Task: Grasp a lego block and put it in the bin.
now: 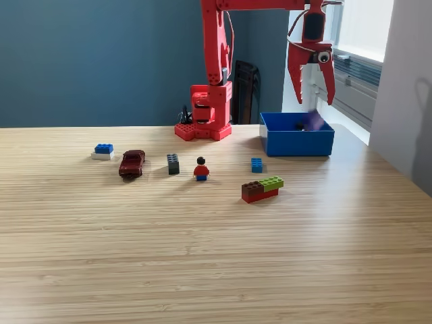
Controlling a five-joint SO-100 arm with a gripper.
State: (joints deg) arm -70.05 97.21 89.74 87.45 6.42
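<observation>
Mixed-colour plastic studded blocks, with a toy car (131,163) and a small figure (201,169), lie on the pale wood-grain counter (202,256), well to the exterior view's left of and below the pincer (310,101). The pincer hangs wide and empty above the low-walled blue bin (297,142), where a blurred purplish piece (312,120) shows directly beneath it. I judge it best to hold centred over the bin until that piece settles.
</observation>
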